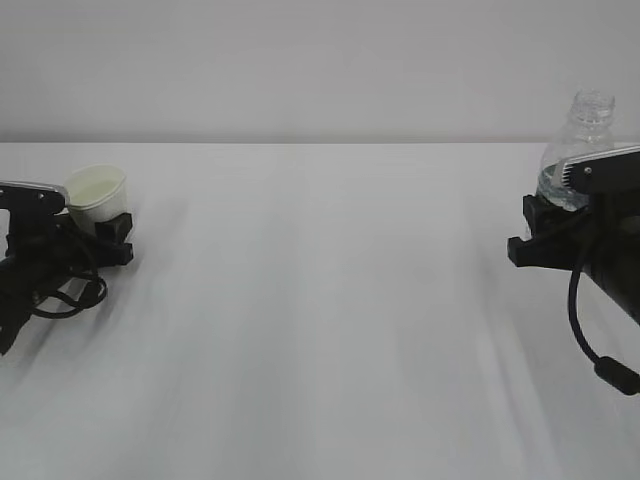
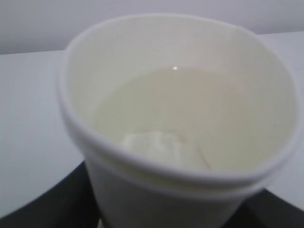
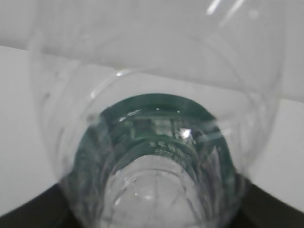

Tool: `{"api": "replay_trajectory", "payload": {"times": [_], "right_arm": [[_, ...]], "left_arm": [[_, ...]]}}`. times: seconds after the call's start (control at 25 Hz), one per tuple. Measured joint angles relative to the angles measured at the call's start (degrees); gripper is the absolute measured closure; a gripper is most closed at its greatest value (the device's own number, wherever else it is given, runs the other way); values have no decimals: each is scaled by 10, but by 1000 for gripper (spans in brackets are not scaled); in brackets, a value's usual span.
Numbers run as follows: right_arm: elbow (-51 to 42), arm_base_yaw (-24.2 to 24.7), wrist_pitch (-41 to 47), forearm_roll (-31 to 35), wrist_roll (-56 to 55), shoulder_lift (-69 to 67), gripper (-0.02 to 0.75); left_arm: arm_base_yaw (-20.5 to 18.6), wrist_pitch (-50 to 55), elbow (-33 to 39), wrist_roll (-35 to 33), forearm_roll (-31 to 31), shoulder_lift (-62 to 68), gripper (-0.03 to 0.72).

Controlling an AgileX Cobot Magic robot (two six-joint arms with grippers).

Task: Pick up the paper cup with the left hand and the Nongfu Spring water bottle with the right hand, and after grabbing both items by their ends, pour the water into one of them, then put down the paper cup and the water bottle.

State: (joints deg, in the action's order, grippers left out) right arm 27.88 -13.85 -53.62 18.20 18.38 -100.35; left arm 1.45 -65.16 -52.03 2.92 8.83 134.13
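The left hand (image 1: 100,235), jaws part open, grips the paper cup (image 1: 96,197) low at far left; thin and crushable, it wants light pressure. At far right, the right hand (image 1: 545,235) clamps the Nongfu Spring water bottle (image 1: 575,150) around its lower body; smooth plastic, probably slippery.

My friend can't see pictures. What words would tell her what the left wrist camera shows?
A pale cream paper cup fills the left wrist view, seen close from above and slightly blurred, with clear liquid pooled inside it. Behind it lies a plain white table below a grey wall, and dark parts of the end effector show at the bottom corners.
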Motion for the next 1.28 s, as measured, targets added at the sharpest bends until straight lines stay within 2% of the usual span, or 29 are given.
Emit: {"api": "replay_trajectory", "payload": {"times": [0.48, 0.68, 0.8, 1.28], "right_arm": [[0, 0, 1, 0, 0, 0, 301], [0, 0, 1, 0, 0, 0, 301], [0, 0, 1, 0, 0, 0, 301], [0, 0, 1, 0, 0, 0, 301]], "left_arm": [[0, -4, -2, 0, 0, 3, 229], [0, -4, -2, 0, -3, 4, 75], [0, -4, -2, 0, -10, 4, 33], [0, -4, 82, 0, -14, -56, 26]]}}
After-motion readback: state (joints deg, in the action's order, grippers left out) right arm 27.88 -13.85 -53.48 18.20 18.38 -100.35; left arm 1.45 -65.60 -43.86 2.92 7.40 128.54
